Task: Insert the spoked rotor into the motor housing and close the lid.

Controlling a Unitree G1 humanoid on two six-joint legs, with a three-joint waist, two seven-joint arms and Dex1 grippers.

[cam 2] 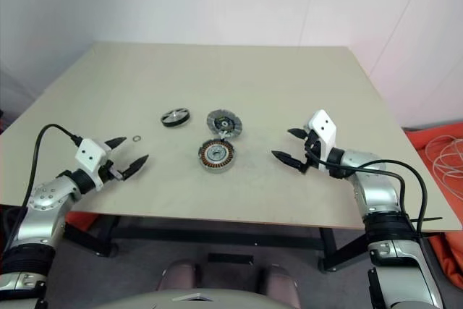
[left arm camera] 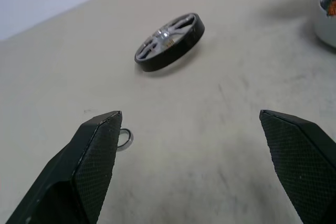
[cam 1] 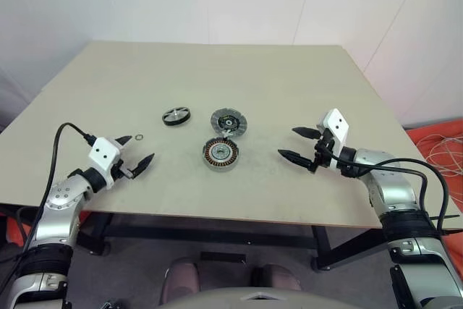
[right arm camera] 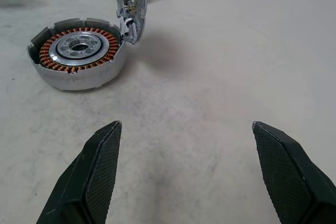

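We see beige worktop (cam 1: 304, 85), white walls behind. Motor housing (cam 1: 221, 154), lid (cam 1: 228, 121), spoked rotor (cam 1: 176, 116) mid-worktop. Left fingers (cam 1: 145, 161), right fingers (cam 1: 292, 155) spread wide, holding nothing.

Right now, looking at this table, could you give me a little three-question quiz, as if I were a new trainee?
1. True or false: the spoked rotor already sits inside the motor housing.
2. How does the lid stand? A) flat on the table B) tilted up, leaning at the housing's rim C) held in a gripper
3. Fill in: the small washer ring lies nearest the ___ gripper.

Key
1. False: it lies apart on the table.
2. B.
3. Left: the left gripper and right gripper are both open and empty.
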